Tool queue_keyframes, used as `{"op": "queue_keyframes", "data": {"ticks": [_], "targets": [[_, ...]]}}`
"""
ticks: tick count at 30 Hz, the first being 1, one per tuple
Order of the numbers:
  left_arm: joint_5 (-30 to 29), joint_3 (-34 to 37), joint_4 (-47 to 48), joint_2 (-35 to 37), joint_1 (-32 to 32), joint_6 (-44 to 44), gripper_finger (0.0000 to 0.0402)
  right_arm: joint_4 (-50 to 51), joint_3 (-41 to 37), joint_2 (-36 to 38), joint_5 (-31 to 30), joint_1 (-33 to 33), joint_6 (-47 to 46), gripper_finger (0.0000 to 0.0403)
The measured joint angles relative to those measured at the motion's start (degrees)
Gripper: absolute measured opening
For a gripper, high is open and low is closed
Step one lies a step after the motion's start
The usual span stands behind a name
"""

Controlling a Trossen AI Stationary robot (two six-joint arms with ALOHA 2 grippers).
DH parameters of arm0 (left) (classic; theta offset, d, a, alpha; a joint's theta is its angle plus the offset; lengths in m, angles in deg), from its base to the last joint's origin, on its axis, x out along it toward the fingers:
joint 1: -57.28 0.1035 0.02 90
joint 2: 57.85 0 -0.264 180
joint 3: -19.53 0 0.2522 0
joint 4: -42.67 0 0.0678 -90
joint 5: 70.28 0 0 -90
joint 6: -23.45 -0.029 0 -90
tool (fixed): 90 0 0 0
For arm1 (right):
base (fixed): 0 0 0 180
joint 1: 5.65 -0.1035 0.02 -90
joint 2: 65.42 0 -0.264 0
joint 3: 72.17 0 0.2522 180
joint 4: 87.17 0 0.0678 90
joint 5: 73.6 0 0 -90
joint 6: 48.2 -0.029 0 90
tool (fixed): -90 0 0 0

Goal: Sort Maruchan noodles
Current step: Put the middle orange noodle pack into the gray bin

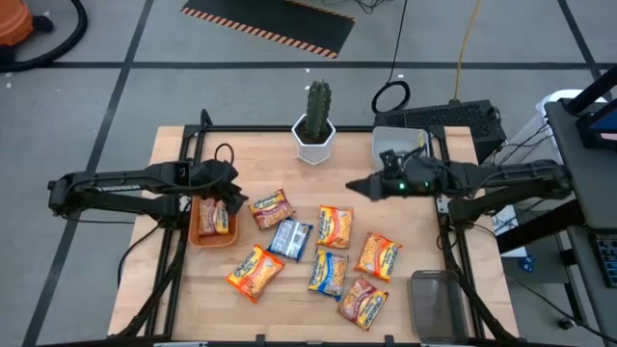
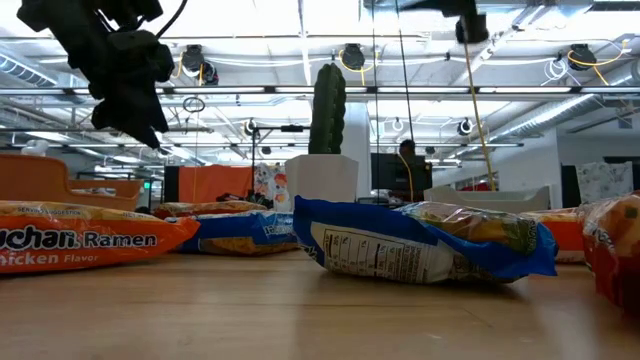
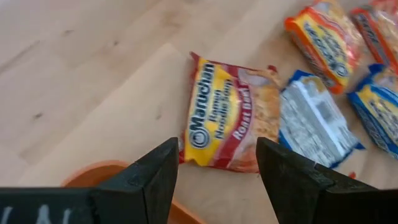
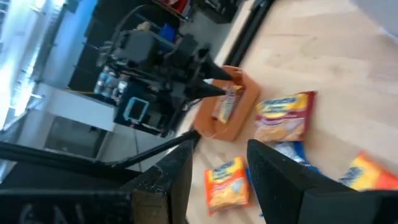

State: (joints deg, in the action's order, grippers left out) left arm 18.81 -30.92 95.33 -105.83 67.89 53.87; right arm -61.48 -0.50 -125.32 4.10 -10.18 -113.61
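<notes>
Several Maruchan packets lie flat on the wooden table: a red-and-yellow one (image 1: 271, 207) (image 3: 230, 118), blue ones (image 1: 292, 238) (image 1: 329, 272) and orange ones (image 1: 335, 226) (image 1: 378, 256) (image 1: 255, 271). One more packet (image 1: 214, 218) (image 4: 225, 104) rests inside the orange bin (image 1: 201, 231). My left gripper (image 1: 231, 188) (image 3: 214, 168) hangs open above the bin's right edge, empty, with the red-and-yellow packet ahead of it. My right gripper (image 1: 362, 186) (image 4: 221, 168) is open and empty, raised over the table's far middle and pointing left.
A cactus in a white pot (image 1: 314, 125) stands at the far edge. A grey bin (image 1: 400, 145) sits far right under the right arm, and a clear bin (image 1: 434, 299) near right. In the low view a blue packet (image 2: 420, 240) lies close to the camera.
</notes>
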Motion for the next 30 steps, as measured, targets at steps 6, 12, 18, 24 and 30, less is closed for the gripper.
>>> {"op": "queue_keyframes", "data": {"ticks": [6, 12, 18, 24, 30], "targets": [[0.5, 0.0, -0.2, 0.7, -1.6, 0.6, 0.0221, 2.8, 4.0, -4.7, -2.7, -3.6, -1.4, 0.0146], [0.5, 0.0, -0.6, 0.9, -3.9, 4.0, 0.0221, 3.3, 6.5, -10.7, 0.7, -3.4, -0.1, 0.0146], [0.5, 0.0, -2.1, 0.9, -7.1, 6.1, 0.0221, 3.1, 6.5, -15.7, 1.6, -2.5, -1.9, 0.0146], [0.4, 0.0, -6.0, 0.9, -9.3, 5.8, 0.0221, 4.6, 6.5, -18.2, 8.6, 0.4, -0.8, 0.0146], [-2.9, 0.0, -6.5, 0.9, -9.4, 5.8, 0.0221, 11.8, 6.5, -18.6, 20.0, 6.0, 8.1, 0.0146]]}}
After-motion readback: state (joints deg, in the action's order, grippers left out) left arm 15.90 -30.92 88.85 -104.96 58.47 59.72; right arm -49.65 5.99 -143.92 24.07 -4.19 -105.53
